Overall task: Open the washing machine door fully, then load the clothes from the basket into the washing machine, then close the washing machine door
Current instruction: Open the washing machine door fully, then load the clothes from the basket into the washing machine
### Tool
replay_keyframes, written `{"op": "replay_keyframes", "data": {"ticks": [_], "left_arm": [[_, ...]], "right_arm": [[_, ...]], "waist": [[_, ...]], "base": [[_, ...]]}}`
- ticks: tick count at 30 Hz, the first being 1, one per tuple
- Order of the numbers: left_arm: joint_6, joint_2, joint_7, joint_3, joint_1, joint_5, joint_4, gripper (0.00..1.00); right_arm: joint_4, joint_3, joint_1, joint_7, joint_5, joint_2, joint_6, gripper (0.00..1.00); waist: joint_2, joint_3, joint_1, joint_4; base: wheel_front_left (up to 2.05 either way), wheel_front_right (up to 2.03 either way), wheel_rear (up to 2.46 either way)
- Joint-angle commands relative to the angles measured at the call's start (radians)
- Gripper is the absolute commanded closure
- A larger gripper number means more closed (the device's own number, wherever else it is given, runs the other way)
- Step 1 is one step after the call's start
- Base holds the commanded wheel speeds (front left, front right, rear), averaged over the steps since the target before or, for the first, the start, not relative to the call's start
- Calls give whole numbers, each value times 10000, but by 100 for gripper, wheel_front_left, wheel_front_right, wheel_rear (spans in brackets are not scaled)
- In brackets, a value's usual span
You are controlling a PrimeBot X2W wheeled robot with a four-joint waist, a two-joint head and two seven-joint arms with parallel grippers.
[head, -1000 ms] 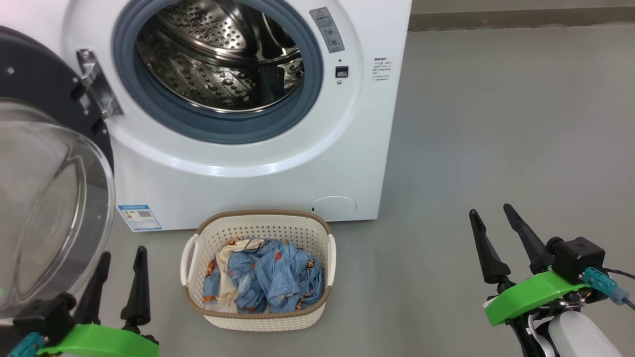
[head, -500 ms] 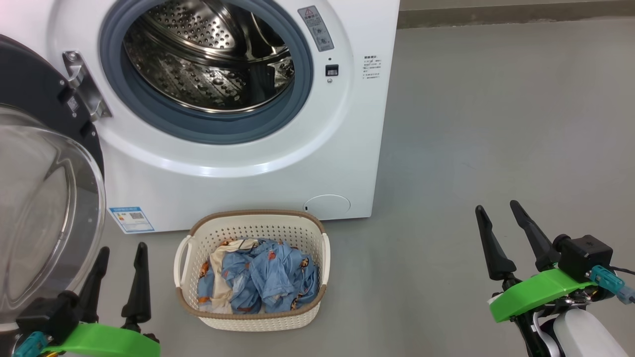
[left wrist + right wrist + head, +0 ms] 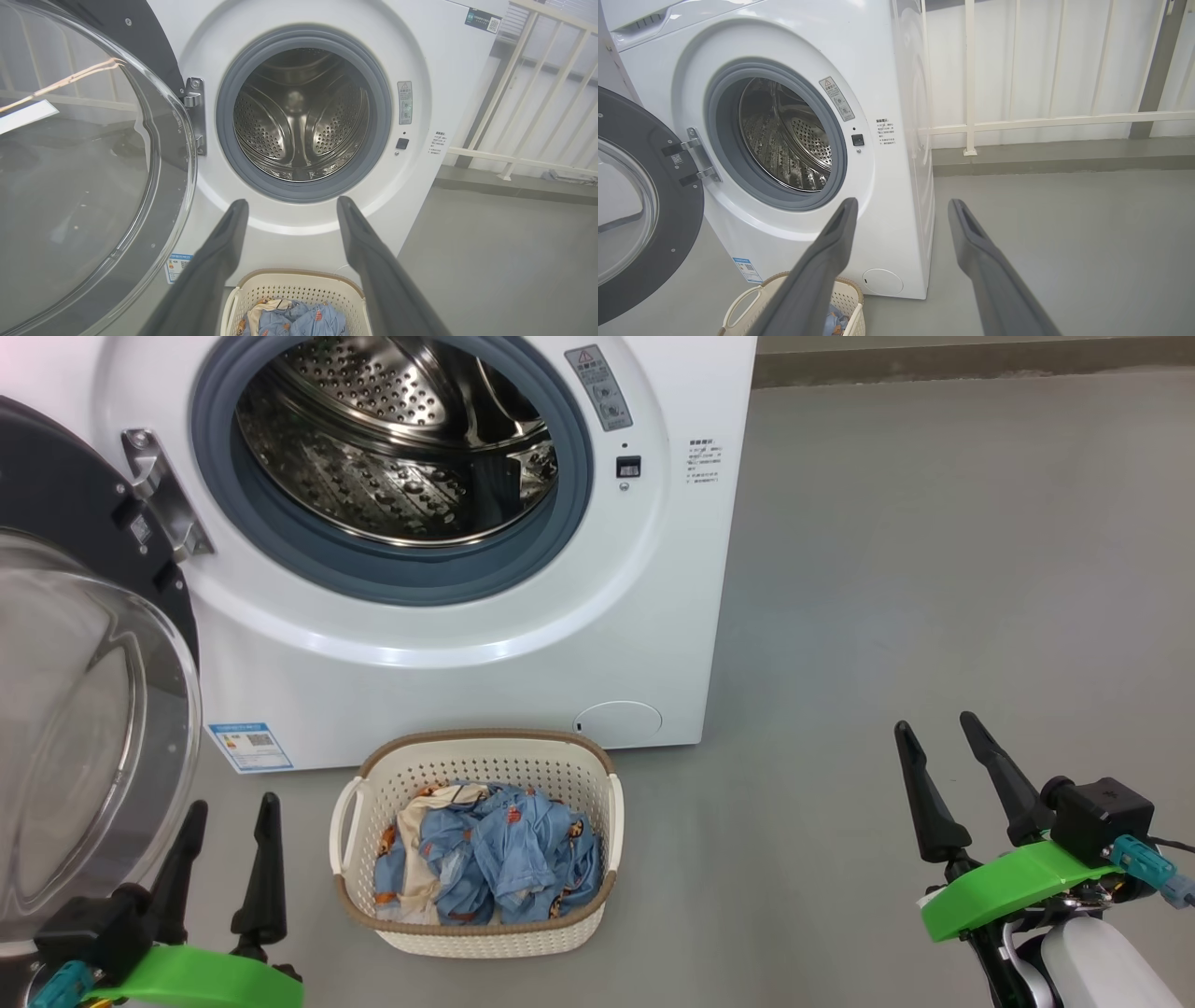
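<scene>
Clothes [image 3: 485,854] lie bundled in the basket [image 3: 495,767], which stands on the floor [image 3: 934,569] just in front of the washing machine [image 3: 448,681], below its open mouth. The left gripper [image 3: 233,805] hovers just to the basket's left, near its side handle. Its fingers are spread apart and hold nothing, and it touches neither basket nor clothes. In the left wrist view, the basket's far rim and a bit of blue cloth show between and below the two fingers, with the steel drum [image 3: 299,121] straight ahead beyond them. The washing machine door [image 3: 84,709] is swung open on the left, its glass bowl bulging out close beside the left gripper, on its outer side. The right gripper [image 3: 934,722] hangs well to the right of the basket over the floor, fingers likewise parted and empty.
</scene>
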Motion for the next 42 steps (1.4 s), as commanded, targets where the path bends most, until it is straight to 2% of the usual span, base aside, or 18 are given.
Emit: {"op": "replay_keyframes", "data": {"ticks": [1,22,42], "left_arm": [[-23,213,-106,444,-187,112,-182,0],[-171,214,-37,323,-232,205,-80,0],[-85,212,-45,254,-283,88,64,0]], "right_arm": [[-271,154,-13,-94,-122,-66,46,0],[-262,128,6,-94,-107,-8,46,0],[-209,172,10,-94,-33,-72,46,0]], "waist": [[0,-3,0,-2],[0,20,0,47],[0,-49,0,143]], "base": [[0,0,0],[11,-12,0],[133,-133,0]]}}
